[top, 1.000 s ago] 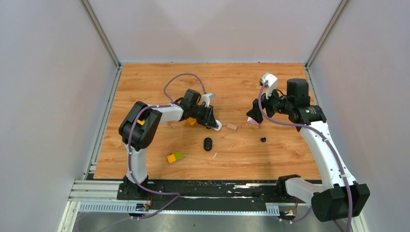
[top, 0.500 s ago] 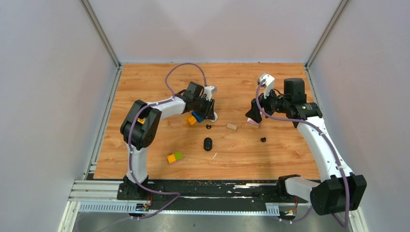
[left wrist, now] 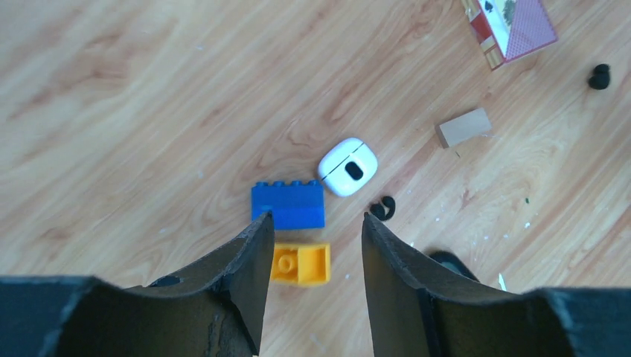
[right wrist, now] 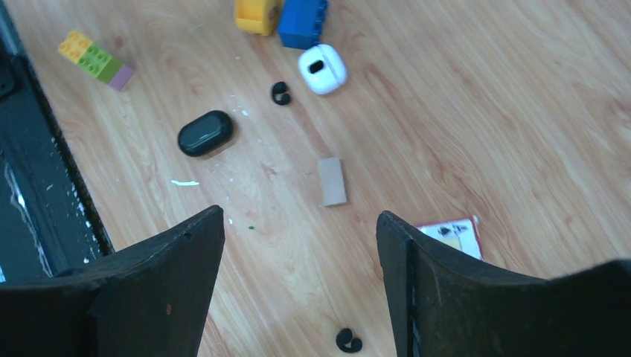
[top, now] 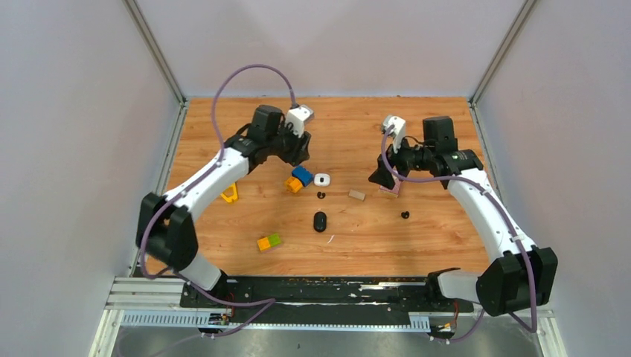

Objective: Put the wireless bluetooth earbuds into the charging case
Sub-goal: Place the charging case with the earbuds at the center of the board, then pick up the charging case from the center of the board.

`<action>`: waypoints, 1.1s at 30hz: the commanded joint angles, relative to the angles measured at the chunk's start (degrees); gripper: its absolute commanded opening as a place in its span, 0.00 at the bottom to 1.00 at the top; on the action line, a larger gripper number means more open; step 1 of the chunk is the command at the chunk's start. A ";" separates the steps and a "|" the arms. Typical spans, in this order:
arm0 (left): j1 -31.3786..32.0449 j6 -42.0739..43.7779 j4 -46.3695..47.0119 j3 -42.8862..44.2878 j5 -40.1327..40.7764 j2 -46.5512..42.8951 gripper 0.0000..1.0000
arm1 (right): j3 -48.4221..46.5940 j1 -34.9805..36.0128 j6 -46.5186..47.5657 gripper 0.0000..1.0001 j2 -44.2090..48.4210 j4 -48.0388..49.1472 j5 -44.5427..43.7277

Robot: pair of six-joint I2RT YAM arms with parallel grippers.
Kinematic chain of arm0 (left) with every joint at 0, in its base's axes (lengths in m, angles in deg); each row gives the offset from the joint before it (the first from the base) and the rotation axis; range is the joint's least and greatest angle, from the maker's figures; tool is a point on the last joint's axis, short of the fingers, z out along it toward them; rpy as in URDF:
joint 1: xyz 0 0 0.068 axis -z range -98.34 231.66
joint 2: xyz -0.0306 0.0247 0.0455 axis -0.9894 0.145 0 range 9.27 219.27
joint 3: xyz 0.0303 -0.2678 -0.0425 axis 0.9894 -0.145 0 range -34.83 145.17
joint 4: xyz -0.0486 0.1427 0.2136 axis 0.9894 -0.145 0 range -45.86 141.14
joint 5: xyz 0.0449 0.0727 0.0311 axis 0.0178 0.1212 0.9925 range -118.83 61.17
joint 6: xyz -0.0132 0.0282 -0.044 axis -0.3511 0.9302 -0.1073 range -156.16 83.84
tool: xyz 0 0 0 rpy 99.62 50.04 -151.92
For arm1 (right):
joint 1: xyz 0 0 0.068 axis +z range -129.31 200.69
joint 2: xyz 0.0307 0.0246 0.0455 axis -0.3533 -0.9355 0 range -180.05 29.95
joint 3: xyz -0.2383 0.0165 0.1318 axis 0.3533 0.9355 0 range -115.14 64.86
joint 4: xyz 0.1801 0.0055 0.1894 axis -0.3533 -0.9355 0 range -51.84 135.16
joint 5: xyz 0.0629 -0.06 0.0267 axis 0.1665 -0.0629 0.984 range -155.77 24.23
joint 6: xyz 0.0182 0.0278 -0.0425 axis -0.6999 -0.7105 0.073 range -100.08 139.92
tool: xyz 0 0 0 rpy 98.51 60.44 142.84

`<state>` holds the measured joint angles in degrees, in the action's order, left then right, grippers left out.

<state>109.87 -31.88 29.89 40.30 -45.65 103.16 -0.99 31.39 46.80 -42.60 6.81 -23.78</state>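
A white charging case (left wrist: pixel 347 166) lies shut on the table beside a blue brick (left wrist: pixel 288 204). One black earbud (left wrist: pixel 383 207) lies just near of it, and another black earbud (left wrist: pixel 599 76) lies farther right. A black charging case (right wrist: pixel 205 133) lies shut nearer the arms. My left gripper (left wrist: pixel 316 218) hangs open and empty, raised above the bricks, just up-left of the white case (top: pixel 321 179). My right gripper (right wrist: pixel 299 216) is open wide and empty, above the table near the second black earbud (right wrist: pixel 347 341). No white earbuds show.
An orange brick (left wrist: pixel 300 264) lies against the blue one. A small wooden block (top: pixel 357 195) and a pink card box (left wrist: pixel 513 26) lie mid-table. A yellow piece (top: pixel 229 195) and a yellow-green brick (top: pixel 269 242) are at the left. Walls enclose the table.
My left gripper opened and let go of the white case, which now rests on the table, then rose and moved farther out and slightly left. The right arm shifted slightly left.
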 commanded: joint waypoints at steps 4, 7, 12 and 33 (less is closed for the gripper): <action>-5.51 -1.68 -2.34 -11.75 -1.95 -18.09 0.55 | -0.82 14.55 24.85 0.57 -3.56 -5.38 -0.43; -7.93 -4.00 -2.39 -17.10 -5.74 -22.08 0.55 | -1.48 19.61 33.67 0.49 -7.87 -7.04 -1.30; -12.24 -7.15 -3.38 -22.02 -6.29 -26.44 0.55 | -7.79 25.19 38.69 0.41 -17.14 -9.32 -4.30; -27.41 -12.82 -1.09 -29.08 -11.17 -38.21 0.54 | -24.13 33.89 88.91 0.60 -43.49 -28.98 -15.27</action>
<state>83.95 -42.48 26.34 11.99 -54.64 66.04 -23.21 63.67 128.56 -84.46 -19.75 -37.81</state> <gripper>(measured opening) 0.542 0.589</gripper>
